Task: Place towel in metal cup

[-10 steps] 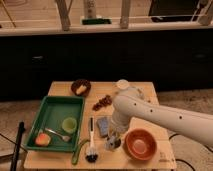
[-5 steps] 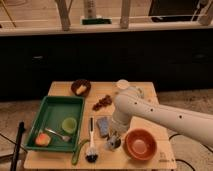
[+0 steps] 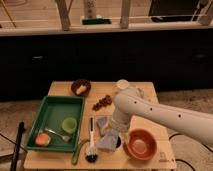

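Fingers of the robot's two-finger gripper (image 3: 114,133) are spread wide open above the small, thin grey-blue cloth towel (image 3: 107,142), which lies below them in a soft, creased, roughly triangular drape, narrow at the top and wider below. The gripper hovers low over the front middle of the light wooden table (image 3: 60,159), at the end of the white arm (image 3: 150,112) that reaches in from the right.

The towel's lower edge sits at or just over the small shiny silver metal cup (image 3: 119,144), of which only a dark sliver shows beside the cloth; whether any of the towel is already inside cannot be told. Holding the cloth by its top let it dangle in a narrow bundle, which would feed more readily into so small an opening.

Just right of the cup stands the round orange bowl (image 3: 140,145), close enough that a stray fold could spill into it. A stiff blue rectangular pad (image 3: 102,123) lies just behind the towel, and a black-headed dish brush (image 3: 91,150) lies to the left, beside the green plastic tray (image 3: 54,107).
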`<state>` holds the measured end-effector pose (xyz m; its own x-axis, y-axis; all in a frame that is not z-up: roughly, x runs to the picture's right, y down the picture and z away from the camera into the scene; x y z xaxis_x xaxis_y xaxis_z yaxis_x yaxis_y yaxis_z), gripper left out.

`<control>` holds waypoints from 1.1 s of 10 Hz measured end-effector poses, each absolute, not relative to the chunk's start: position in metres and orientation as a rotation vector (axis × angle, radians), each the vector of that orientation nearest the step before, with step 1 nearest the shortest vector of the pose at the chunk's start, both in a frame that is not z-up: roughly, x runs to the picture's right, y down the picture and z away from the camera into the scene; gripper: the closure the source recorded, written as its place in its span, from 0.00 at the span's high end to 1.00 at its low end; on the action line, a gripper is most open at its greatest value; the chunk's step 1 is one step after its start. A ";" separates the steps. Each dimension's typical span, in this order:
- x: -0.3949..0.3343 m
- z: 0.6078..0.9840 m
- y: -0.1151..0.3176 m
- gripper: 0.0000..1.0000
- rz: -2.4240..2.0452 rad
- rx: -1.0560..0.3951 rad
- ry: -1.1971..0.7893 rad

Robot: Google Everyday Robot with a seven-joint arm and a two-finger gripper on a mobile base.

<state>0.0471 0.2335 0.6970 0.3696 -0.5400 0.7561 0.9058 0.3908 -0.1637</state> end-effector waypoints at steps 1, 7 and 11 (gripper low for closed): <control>0.047 0.698 0.233 0.80 -1.012 -0.636 -0.676; 0.050 0.702 0.230 0.80 -1.013 -0.641 -0.681; 0.054 0.703 0.226 0.80 -1.015 -0.632 -0.682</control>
